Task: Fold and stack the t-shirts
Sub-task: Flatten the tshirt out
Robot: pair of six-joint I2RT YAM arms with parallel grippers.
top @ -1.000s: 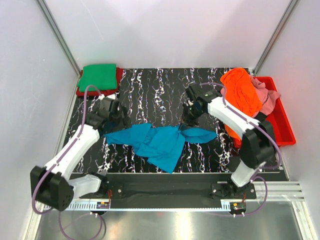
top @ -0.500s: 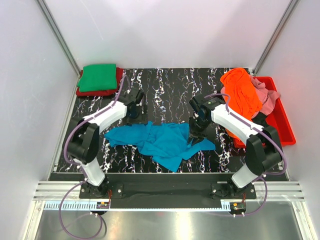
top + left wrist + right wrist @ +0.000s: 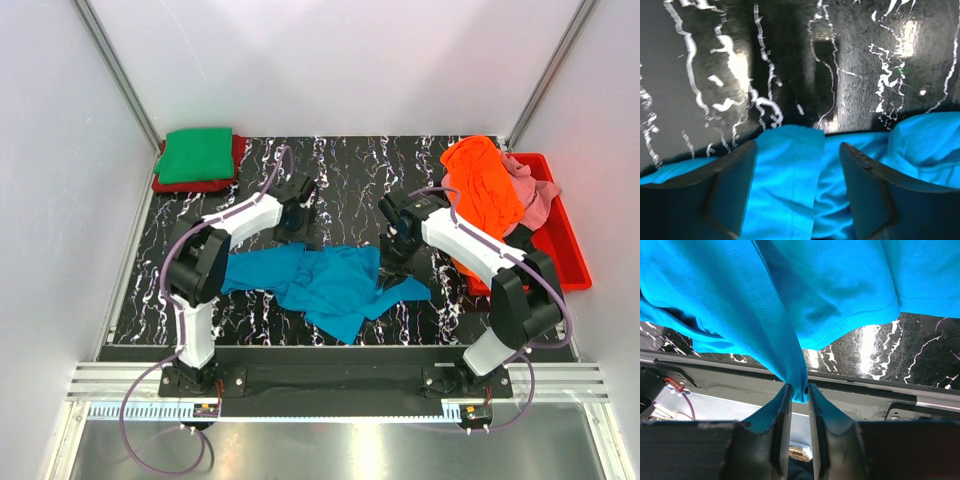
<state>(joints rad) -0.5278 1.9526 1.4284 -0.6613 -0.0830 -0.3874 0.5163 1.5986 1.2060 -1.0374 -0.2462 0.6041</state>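
Right gripper (image 3: 799, 390) has its jaws clenched on a bunched fold of the teal t-shirt (image 3: 320, 282), which lies crumpled mid-surface (image 3: 340, 175) — likely to pull it flat. Left gripper (image 3: 797, 192) hovers over the far hem, jaws released — probably lining up a second pinch.

Lab cell, white walls (image 3: 350, 60), aluminium rails (image 3: 570, 378) (marbled black tabletop (image 3: 340, 175))

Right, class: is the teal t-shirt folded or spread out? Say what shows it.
Neither: the teal t-shirt lies crumpled and bunched, one edge pinched in the right pincer, the left pincer open above it.
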